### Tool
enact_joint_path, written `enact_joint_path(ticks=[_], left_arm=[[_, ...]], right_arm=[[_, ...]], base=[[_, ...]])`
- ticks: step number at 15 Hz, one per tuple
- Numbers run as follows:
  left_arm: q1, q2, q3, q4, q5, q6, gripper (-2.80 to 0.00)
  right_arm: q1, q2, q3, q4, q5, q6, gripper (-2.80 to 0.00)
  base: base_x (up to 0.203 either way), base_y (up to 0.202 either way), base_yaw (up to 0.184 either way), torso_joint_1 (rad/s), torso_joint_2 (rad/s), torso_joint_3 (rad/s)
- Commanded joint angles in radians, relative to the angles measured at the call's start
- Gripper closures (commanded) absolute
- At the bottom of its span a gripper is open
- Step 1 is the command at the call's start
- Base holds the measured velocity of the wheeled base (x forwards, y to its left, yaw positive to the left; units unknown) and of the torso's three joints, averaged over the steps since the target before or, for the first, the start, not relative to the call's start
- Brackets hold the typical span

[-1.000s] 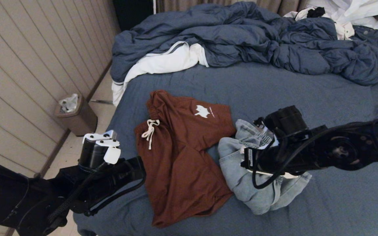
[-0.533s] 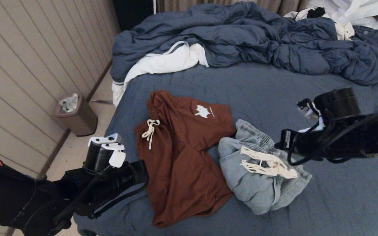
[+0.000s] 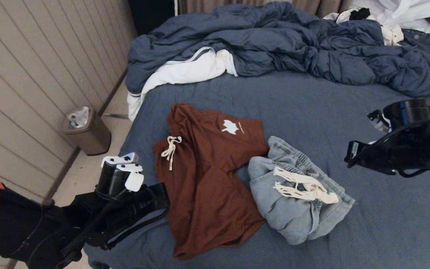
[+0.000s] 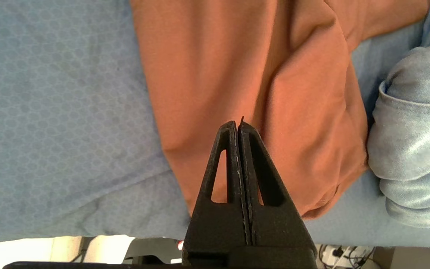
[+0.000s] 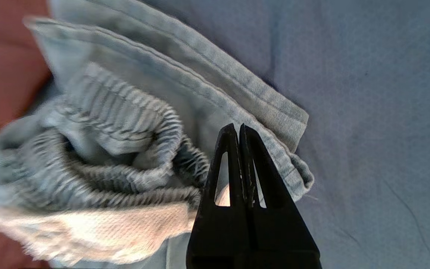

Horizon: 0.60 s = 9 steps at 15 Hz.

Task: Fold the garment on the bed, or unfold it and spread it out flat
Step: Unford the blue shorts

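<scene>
A rust-brown garment (image 3: 207,175) with a white drawstring and a white logo lies rumpled on the bed (image 3: 312,108). Beside it on the right is a bunched light-blue denim garment (image 3: 293,201) with a gathered waistband (image 5: 125,164) and frayed white cords. My left gripper (image 4: 238,123) is shut and empty, hovering over the near hem of the rust garment (image 4: 274,93). My right gripper (image 5: 236,127) is also shut and empty, above the denim garment's hemmed edge (image 5: 259,97). In the head view the right arm (image 3: 398,149) hangs to the right of the denim pile, and the left arm (image 3: 125,201) is at the bed's near left corner.
A puffy blue duvet (image 3: 274,41) with white lining (image 3: 185,71) is heaped across the far side of the bed. White clothes (image 3: 398,15) lie at the far right. A brown bin (image 3: 88,130) stands on the floor by the panelled wall, left of the bed.
My right arm has pulled away to the right from over the denim garment, uncovering it and its white cords. The left arm has barely shifted. Both garments lie as before.
</scene>
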Motion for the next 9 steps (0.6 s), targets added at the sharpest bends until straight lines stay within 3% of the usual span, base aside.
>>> enact_joint_path(ticks=[1,3,9], left_arm=[[0.0,0.0,0.001,-0.004,0.001,-0.005,0.0],[0.0,-0.001,0.001,-0.004,0.001,-0.005,0.0],[0.0,-0.01,0.001,-0.004,0.003,-0.005,0.0]], right_arm=[[0.0,0.077,-0.007,-0.001,-0.011,0.002,0.0],[0.031,0.111,0.002,-0.032,-0.018,0.007,0.0],[0.244,0.159,0.058,-0.059,-0.021,0.097,0.0]], base=[[0.0,0.0,0.0,0.0,0.0,0.0],[0.0,0.0,0.0,0.0,0.0,0.0],[0.0,0.0,0.0,0.0,0.0,0.0]])
